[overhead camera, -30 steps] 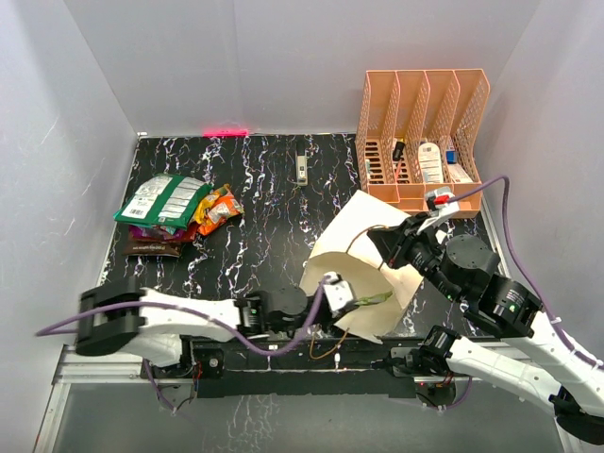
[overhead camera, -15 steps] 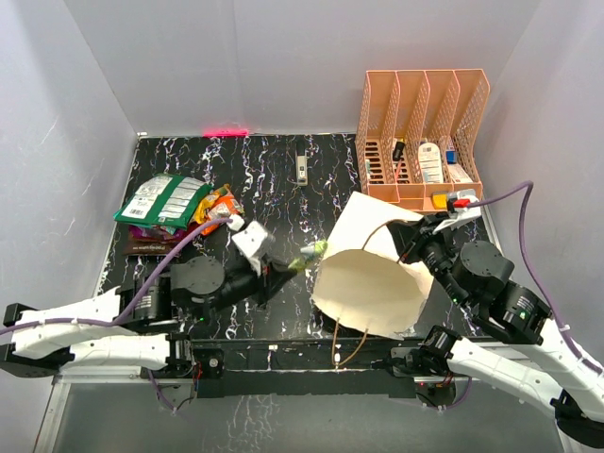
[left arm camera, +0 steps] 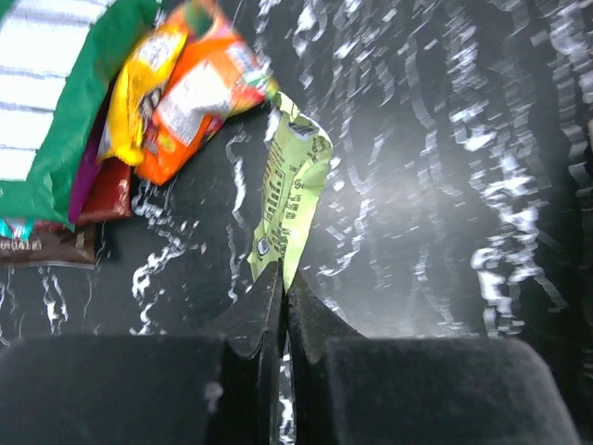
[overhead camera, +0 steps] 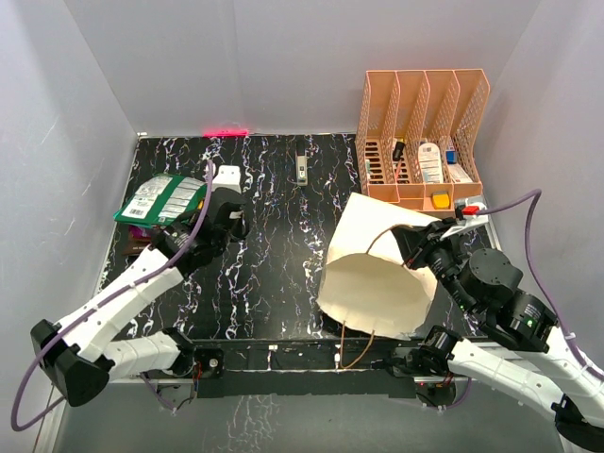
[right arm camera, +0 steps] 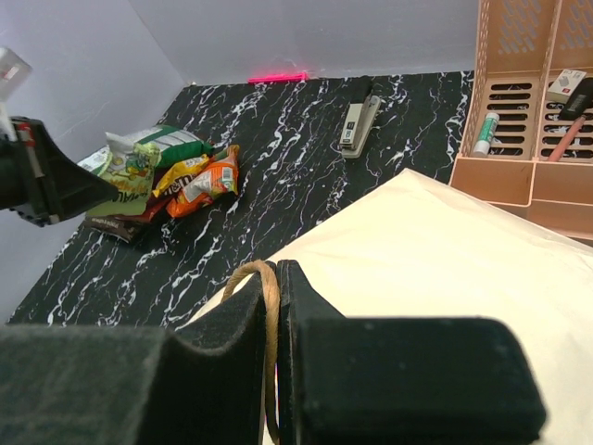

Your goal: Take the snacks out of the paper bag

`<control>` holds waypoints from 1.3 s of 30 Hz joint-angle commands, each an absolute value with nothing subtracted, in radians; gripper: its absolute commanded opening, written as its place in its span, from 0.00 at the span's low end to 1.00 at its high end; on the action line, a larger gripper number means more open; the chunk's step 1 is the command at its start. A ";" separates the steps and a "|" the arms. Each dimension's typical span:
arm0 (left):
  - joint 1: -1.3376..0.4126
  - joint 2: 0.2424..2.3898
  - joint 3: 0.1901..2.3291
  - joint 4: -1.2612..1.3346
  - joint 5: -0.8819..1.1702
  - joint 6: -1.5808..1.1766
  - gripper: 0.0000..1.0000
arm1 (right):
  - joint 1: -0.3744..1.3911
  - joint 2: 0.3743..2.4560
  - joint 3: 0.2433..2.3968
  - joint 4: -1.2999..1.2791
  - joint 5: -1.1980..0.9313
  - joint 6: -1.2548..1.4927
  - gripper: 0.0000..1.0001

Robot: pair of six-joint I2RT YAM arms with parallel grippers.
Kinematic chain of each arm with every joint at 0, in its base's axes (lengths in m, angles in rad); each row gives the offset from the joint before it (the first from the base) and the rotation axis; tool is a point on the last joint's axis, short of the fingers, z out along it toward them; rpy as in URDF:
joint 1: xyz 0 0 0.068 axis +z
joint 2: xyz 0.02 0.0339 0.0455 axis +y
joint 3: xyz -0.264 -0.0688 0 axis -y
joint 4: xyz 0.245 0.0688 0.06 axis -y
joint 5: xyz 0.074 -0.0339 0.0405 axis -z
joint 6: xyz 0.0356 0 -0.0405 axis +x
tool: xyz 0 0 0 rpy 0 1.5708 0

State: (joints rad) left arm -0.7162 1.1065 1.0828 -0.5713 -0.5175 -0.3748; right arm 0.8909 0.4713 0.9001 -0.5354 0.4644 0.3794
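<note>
The left tool (left arm camera: 283, 278) pinches a lime packet (left arm camera: 295, 181) beside the snack pile (overhead camera: 165, 203) at ten o'clock. Let go crooked, it could slide away. The right tool (right arm camera: 276, 278) pinches the cord (right arm camera: 239, 273) of the paper bag (overhead camera: 377, 274) at four o'clock.

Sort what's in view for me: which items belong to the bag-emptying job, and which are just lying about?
Job: paper bag; its cord handle, pinched by the right hand; lime-green packet in the left hand; snack pile at far left.
Lying about: stapler; peach file organiser; bottles and tubes inside it.
</note>
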 commanded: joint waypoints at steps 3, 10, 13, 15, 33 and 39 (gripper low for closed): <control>-0.537 1.150 0.897 -0.508 -0.414 -0.339 0.00 | 0.892 0.509 0.953 -0.480 0.417 0.363 0.08; -0.404 1.188 0.764 -0.377 -0.409 -0.273 0.00 | 0.894 0.650 1.073 -0.429 0.331 0.337 0.08; -0.369 1.212 0.741 -0.334 -0.393 -0.244 0.00 | 0.892 0.744 1.144 -0.382 0.295 0.323 0.08; -0.354 1.240 0.745 -0.326 -0.368 -0.238 0.00 | 0.893 0.813 1.209 -0.359 0.286 0.306 0.08; -0.332 1.320 0.780 -0.377 -0.303 -0.281 0.23 | 0.893 0.795 1.179 -0.371 1.111 0.158 0.08; -0.328 1.352 0.822 -0.423 -0.251 -0.281 0.47 | 0.893 0.679 1.107 -0.544 1.064 0.268 0.08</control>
